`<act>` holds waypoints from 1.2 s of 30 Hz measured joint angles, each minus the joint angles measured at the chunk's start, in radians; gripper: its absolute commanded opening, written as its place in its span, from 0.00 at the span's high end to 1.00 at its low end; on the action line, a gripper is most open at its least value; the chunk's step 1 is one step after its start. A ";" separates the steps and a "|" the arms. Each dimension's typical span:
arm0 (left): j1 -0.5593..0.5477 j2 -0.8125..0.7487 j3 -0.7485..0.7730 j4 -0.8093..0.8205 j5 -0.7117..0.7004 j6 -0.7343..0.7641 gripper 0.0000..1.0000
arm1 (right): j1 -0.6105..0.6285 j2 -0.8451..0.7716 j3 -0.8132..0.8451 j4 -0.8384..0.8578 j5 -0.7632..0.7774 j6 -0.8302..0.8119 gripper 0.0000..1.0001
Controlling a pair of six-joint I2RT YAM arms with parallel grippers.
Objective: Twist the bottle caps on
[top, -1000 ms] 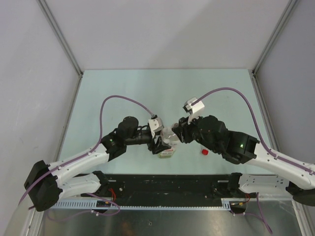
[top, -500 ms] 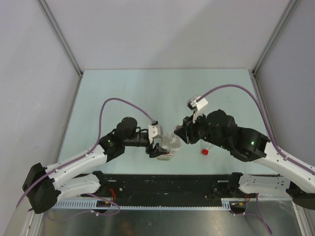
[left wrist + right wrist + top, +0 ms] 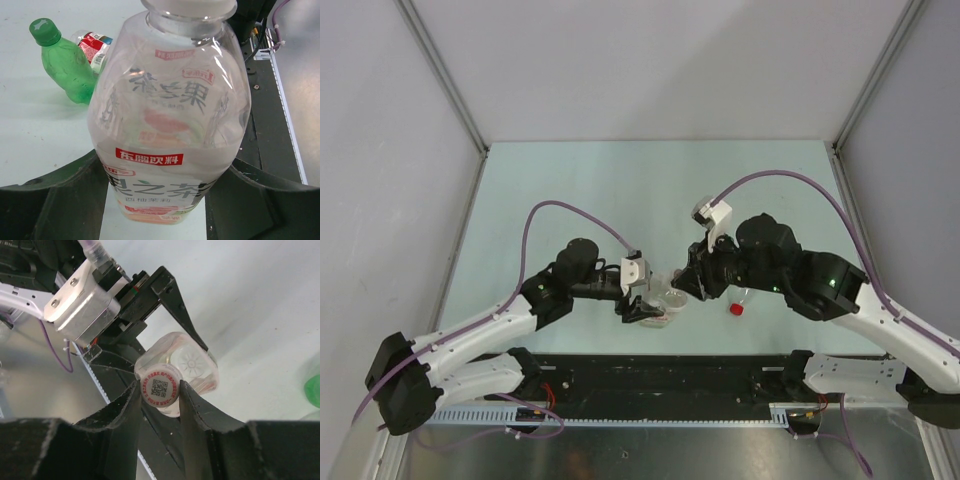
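left tool point(image 3: 162, 180) gripping wide bottle point(image 3: 170, 100), right tool point(image 3: 159, 385) pinching white cap point(image 3: 161, 392)

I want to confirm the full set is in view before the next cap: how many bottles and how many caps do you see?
Bottles: 3 (wide clear bottle, green bottle, slim clear bottle)
Caps: 3 (white cap, green cap, red cap)
Total: 6

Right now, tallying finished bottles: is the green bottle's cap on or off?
On. A green cap sits on the neck of the green bottle in the left wrist view; how tight, cannot tell.
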 measured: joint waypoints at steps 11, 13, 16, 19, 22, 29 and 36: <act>0.000 0.004 0.000 -0.012 0.008 -0.002 1.00 | -0.006 0.011 0.008 -0.026 -0.058 -0.018 0.81; 0.000 0.004 0.000 -0.020 0.009 -0.003 1.00 | -0.008 0.019 0.009 -0.026 -0.066 -0.029 0.81; 0.000 0.007 0.000 -0.031 0.009 -0.009 1.00 | -0.010 0.027 0.009 -0.028 -0.069 -0.041 0.81; 0.000 0.011 0.000 -0.035 0.011 -0.010 1.00 | -0.010 0.029 0.010 -0.040 -0.068 -0.057 0.81; 0.000 0.014 0.000 -0.035 0.011 -0.011 1.00 | -0.010 0.029 0.011 -0.051 -0.068 -0.074 0.81; 0.000 0.018 0.000 -0.040 0.019 -0.018 1.00 | -0.012 0.030 0.013 -0.064 -0.093 -0.098 0.81; 0.000 0.025 0.000 -0.056 0.022 -0.021 1.00 | -0.014 0.052 0.018 -0.069 -0.092 -0.106 0.81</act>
